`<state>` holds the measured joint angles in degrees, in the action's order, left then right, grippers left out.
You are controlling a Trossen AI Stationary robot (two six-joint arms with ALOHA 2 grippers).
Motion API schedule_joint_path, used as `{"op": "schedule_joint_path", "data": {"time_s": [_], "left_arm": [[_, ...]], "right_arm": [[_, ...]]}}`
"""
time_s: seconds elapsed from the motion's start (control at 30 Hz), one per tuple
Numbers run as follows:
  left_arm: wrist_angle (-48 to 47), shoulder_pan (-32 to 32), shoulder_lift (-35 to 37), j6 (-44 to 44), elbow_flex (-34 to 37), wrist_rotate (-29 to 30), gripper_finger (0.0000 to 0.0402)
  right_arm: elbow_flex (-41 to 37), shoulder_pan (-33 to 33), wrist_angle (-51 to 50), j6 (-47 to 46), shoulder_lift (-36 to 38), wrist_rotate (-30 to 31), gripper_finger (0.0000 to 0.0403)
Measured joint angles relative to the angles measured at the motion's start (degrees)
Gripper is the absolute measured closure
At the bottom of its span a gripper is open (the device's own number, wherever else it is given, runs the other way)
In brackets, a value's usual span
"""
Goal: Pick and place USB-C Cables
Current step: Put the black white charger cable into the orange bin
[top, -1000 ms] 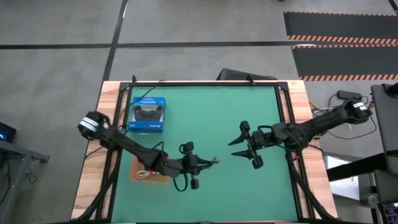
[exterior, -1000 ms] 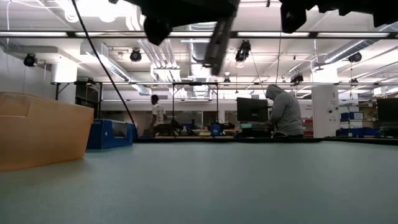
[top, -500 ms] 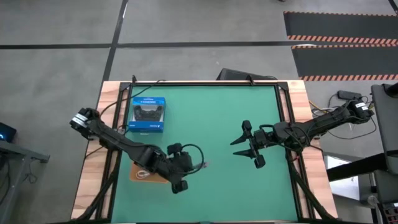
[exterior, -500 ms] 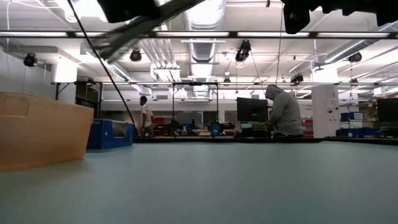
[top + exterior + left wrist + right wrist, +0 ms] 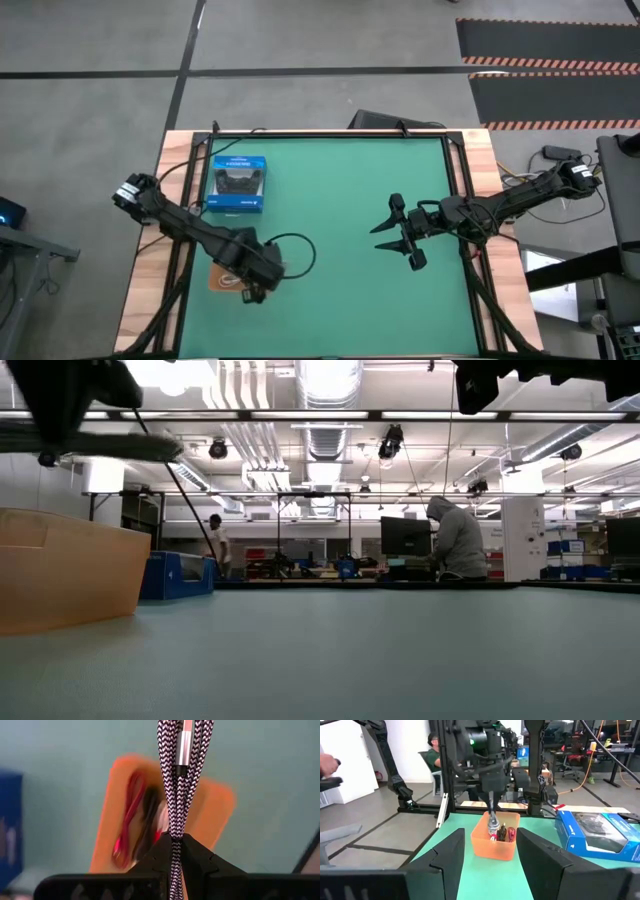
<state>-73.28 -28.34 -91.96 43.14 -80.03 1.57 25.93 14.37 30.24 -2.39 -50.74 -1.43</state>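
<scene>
1 grey braided USB-C cable [image 5: 176,795] is pinched in the left gripper [image 5: 176,842], hanging over the orange-brown rectangular tray [image 5: 215,812] holding 1 red-pink cable [image 5: 127,817]. Right gripper [image 5: 395,235] hovers spread over the green tabletop [image 5: 350,300].

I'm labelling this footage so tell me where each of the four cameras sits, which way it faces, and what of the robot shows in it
High view: overhead, straight down; both arms, left gripper over the orange tray, right gripper open mid-table.
Low view: table height, facing the room; arm parts along the top.
Left wrist view: on the left arm, facing down; its fingers shut on the grey cable.
Right wrist view: on the right arm, facing across the table; its spread fingers.
Shared: tray and blue box show in all four views.
</scene>
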Motion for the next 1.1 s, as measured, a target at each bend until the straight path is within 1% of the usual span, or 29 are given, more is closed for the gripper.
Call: {"op": "schedule_joint_path", "data": {"time_s": [0.13, 0.27, 0.43, 0.67, 1.1], "left_arm": [[-5.60, -0.13, -0.28, -1.81, 1.38, -1.03, 0.0393], [-5.46, -0.11, -0.30, -5.90, 3.49, -1.05, 0.0393], [-5.09, -0.11, -0.31, -6.41, 6.77, -1.00, 0.0393], [-2.79, -0.11, -0.23, -6.54, 11.37, 0.00, 0.0393], [6.51, -0.07, -0.09, -6.32, 18.37, 0.81, 0.0393]], "right_arm": [[0.00, 0.00, 0.00, 0.00, -0.02, 0.00, 0.0234], [-0.02, 0.00, 0.00, 0.00, -0.02, 0.00, 0.0234], [-0.02, 0.00, -0.20, 0.00, -0.04, -0.02, 0.0234], [-0.09, 0.00, -0.24, 0.00, -0.04, -0.02, 0.0234], [-0.09, 0.00, -0.24, 0.02, -0.04, -0.02, 0.0234]]}}
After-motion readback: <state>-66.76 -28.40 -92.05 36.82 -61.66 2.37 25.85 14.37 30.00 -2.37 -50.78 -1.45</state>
